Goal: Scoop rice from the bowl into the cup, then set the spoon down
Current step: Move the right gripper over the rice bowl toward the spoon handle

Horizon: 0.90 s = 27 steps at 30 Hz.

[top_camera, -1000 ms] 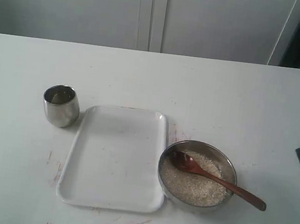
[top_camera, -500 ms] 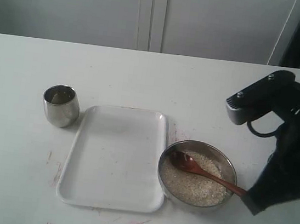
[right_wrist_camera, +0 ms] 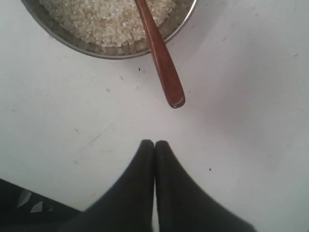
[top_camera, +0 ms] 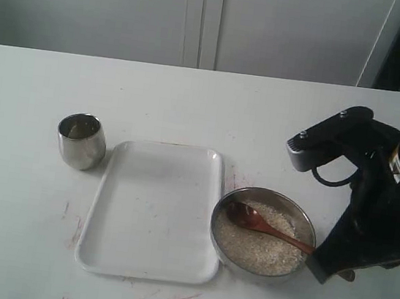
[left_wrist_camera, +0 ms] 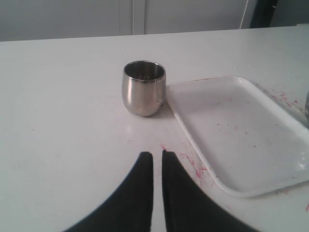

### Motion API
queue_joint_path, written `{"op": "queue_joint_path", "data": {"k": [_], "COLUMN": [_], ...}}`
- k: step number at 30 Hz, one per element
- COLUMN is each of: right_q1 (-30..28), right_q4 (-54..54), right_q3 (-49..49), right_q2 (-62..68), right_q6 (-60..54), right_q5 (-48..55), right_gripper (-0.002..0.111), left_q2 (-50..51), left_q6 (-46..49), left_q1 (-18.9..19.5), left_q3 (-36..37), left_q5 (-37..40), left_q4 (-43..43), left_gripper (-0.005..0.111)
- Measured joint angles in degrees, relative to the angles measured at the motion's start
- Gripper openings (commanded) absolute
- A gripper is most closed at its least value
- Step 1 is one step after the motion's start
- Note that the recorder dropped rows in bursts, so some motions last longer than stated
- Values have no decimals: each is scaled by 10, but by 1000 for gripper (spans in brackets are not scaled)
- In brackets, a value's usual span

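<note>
The steel bowl [top_camera: 268, 195] holds the rice [top_camera: 257, 249], with the wooden spoon [top_camera: 250, 218] lying in it. The spoon's handle runs out over the rim toward the right. My right arm [top_camera: 369, 209] hangs over the handle's end and hides part of the handle, but not its tip, in the exterior view. In the right wrist view my right gripper [right_wrist_camera: 154, 143] is shut and empty, a short way off the spoon [right_wrist_camera: 161, 63] handle tip, beside the bowl [right_wrist_camera: 96, 48] and rice [right_wrist_camera: 106, 19]. The cup [top_camera: 81, 141] stands far left. My left gripper [left_wrist_camera: 157, 154], shut to a thin slit, points at the cup [left_wrist_camera: 143, 89] from a distance.
A white rectangular tray [top_camera: 154, 210] lies between cup and bowl; in the left wrist view the tray [left_wrist_camera: 231, 125] sits just beside the cup. Red marks dot the white tabletop [top_camera: 71, 228]. The left arm does not show in the exterior view.
My right arm has come in from the right edge and dropped over the spoon's handle end, shifting slightly left in the last half second. Spoon, bowl and cup have not moved.
</note>
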Motion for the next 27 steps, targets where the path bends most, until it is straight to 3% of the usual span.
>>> {"op": "queue_joint_path", "data": {"k": [11,14,20,27], "right_q1": [0,0,0,0], "right_q4": [0,-1,-2,-3], "right_q3": [0,0,0,1], "right_q2": [2,10,31,59], "right_q6": [0,-10,-41,-82], "right_q5": [-11,-15,-42,-70], "right_gripper": [1,11,43,45], "left_q2": [0,0,0,0], "left_q6": [0,0,0,0], "left_q1": [0,0,0,0], "left_q3": [0,0,0,0], "left_q5": [0,0,0,0], "left_q4": [0,0,0,0], "left_gripper": [14,14,14,14]}}
